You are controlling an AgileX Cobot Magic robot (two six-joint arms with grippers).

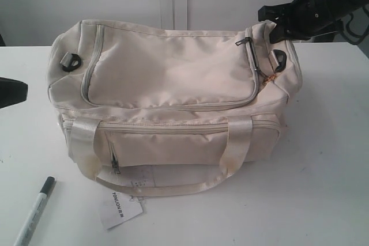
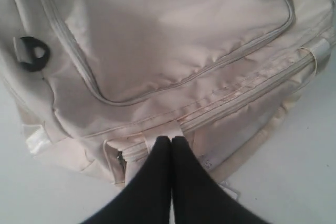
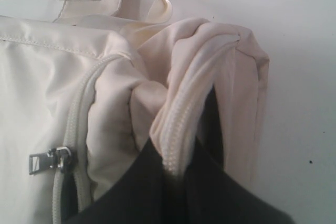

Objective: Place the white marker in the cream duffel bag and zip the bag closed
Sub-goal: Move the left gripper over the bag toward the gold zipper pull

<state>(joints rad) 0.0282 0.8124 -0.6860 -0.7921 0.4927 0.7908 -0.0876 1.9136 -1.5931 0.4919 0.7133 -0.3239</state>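
My left gripper (image 2: 170, 140) is pressed shut, empty; my right gripper (image 3: 176, 169) pinches the bag (image 1: 173, 84) by its zip edge, upper right; the marker (image 1: 33, 212) lies lower left

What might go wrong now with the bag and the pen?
The right gripper pinches only a fold of the cream duffel bag by its zipper; the shiny fabric might slip free. The left gripper is shut on nothing, so a pull could drag the whole bag. A sliding bag might knock the white marker, lying loose on the table in front.
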